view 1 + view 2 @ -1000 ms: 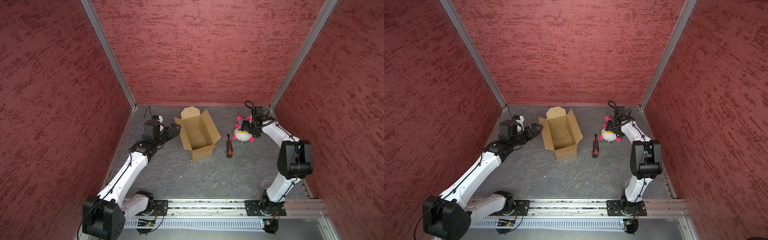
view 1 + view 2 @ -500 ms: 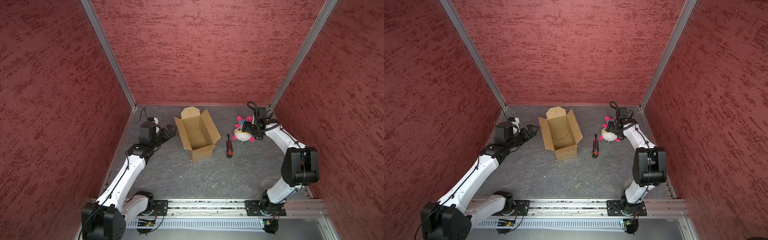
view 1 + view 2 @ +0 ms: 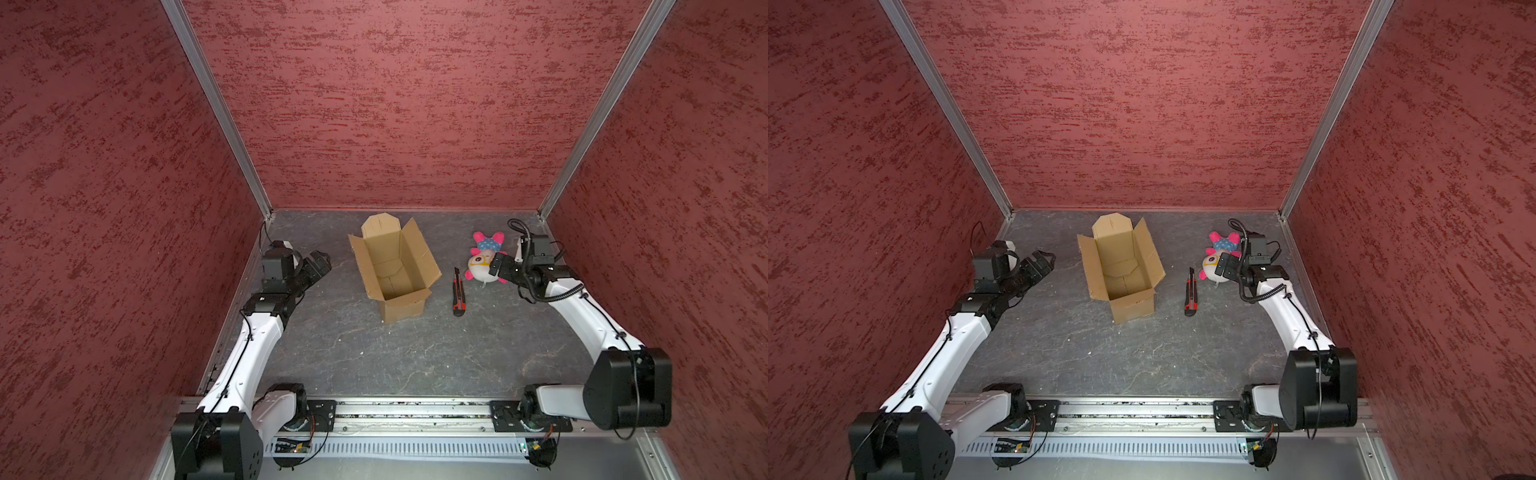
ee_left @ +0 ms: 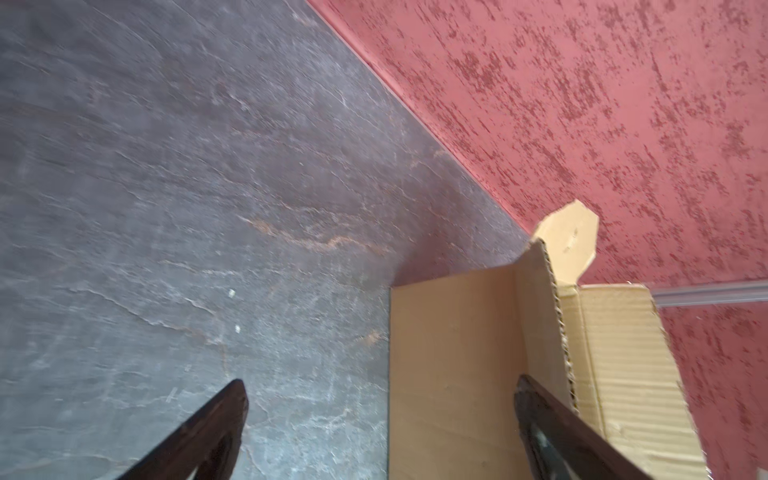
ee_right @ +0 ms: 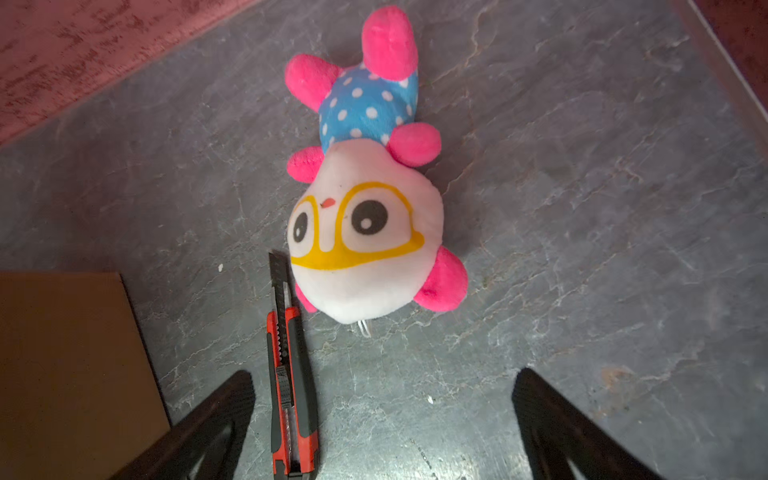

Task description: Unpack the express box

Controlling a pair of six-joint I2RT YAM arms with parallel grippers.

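We see the express box (image 3: 392, 266) upright, flaps open, toward the back of the table (image 3: 374, 353), left jaws spread and empty near its left side, right jaws spread and empty by the plush toy (image 3: 482, 266), utility knife (image 3: 458, 293) lying between box and toy.

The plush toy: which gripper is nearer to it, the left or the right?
Right. The right gripper hangs open just beside the plush toy; the left gripper is beyond the express box.
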